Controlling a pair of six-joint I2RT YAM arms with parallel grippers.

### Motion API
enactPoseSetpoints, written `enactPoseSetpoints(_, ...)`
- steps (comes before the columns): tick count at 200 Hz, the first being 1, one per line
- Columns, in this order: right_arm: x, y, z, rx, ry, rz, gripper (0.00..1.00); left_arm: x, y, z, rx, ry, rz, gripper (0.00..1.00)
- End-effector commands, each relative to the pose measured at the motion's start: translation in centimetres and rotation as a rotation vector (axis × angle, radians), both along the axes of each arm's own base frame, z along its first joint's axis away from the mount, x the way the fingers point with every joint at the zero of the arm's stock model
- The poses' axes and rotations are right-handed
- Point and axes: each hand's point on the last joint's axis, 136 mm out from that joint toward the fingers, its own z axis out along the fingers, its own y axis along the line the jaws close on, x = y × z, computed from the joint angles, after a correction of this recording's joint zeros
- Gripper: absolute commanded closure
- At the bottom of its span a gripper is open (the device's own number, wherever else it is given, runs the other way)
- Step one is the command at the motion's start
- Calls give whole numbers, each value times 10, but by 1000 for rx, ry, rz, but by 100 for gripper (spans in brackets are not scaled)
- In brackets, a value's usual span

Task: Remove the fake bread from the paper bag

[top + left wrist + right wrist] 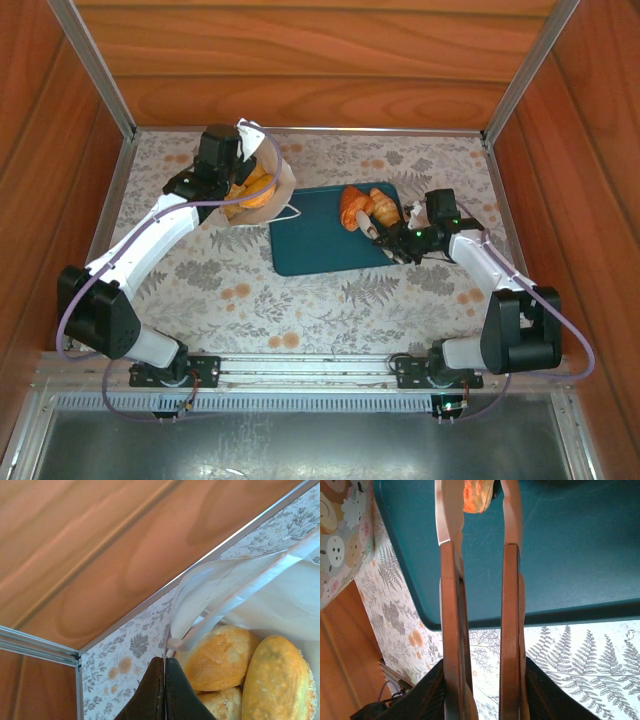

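Unloading in hand. My left hand [165, 662], fingers together, sits at the paper bag [280, 595] rim, with fake bread [222, 655] inside. My right hand [481, 525] is at a pastry [477, 497] on the teal tray [580, 555], grip unclear. Next: reach into the bag.

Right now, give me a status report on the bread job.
Left jaws shut on bag rim. Right jaws at a pastry over the tray, grip unclear. Rolls in bag. Second pastry close by on tray.
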Motion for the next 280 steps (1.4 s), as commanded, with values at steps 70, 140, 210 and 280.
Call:
enactPoseSetpoints(70,-9,29,14,87,-22,59,65,5,3,14,-18,-39,19,100)
enactPoseSetpoints(140,-22,12,14,-26,-18,36,58,5,3,14,-24,-38,17,100)
enactPoseSetpoints(210,-32,-4,40,-119,-73,37,60,0,2,16,-40,-38,7,100)
enactPoseSetpoints(280,-41,29,139,-14,-302,161,58,-9,-4,13,-55,-36,-21,100)
